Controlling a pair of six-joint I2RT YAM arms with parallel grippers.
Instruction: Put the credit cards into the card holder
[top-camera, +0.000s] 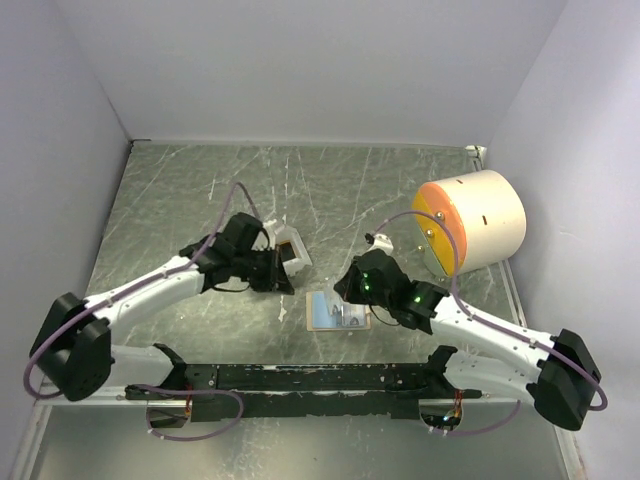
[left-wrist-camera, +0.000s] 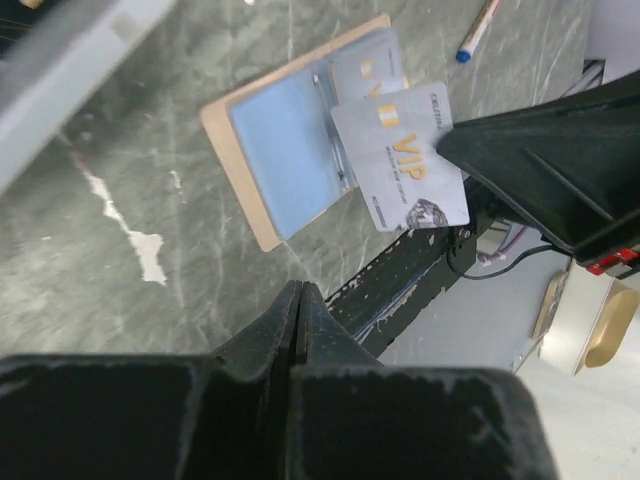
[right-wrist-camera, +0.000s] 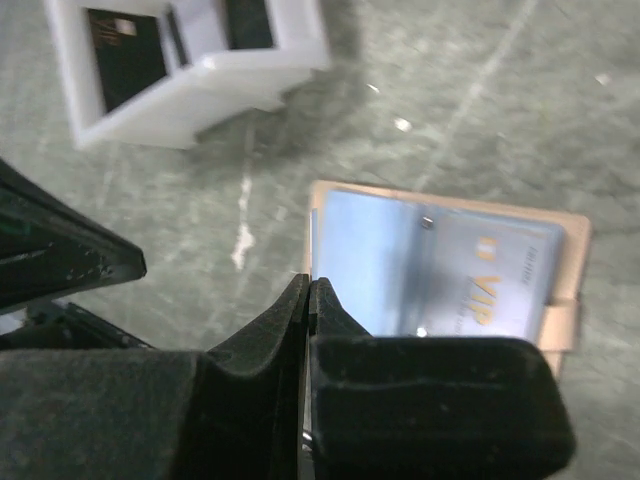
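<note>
**Card holder** (top-camera: 338, 312): lies opened flat on the tabletop (top-camera: 200, 190), front middle, between our two arms. Tan outside, blue pockets facing up.

**Grey VIP card** (left-wrist-camera: 400, 160): held in the right hand's fingertips, above the holder. From the left wrist view it is skewed, one end past the holder's edge, so we judge it not yet seated.

**Second pale card** (left-wrist-camera: 368, 62): beneath the VIP card, in the pocket.

**Dark cards** (right-wrist-camera: 120, 50): at least two, standing in compartments of the white tray (right-wrist-camera: 190, 95), apart from the holder. We count these as left to do.

**Left hand** (left-wrist-camera: 300, 292): clenched, fingers pressed together with nothing between them. It is just beside the tray, to the left of the holder.

**Right hand** (right-wrist-camera: 308, 292): clenched likewise but with the VIP card between its fingers. Its tip is above the holder's edge, not touching it.

**Progress, by our judgement:** one card is in and a second is held over the holder. The tray's cards are not yet fetched and the holder is not yet folded shut, so we place this early to middle.

**Edges and room:**
- Bare tabletop opens wide behind the tray.
- A large white-and-orange drum (top-camera: 480, 215) takes the right rear.
- A pen (left-wrist-camera: 478, 30) lies near the holder.
- A black rail (top-camera: 320, 378) runs along the near edge, close to the holder.
- White walls (top-camera: 60, 150) close in the left, the back and the right.
- The tightest spot is over the holder, where both hands crowd together
</note>
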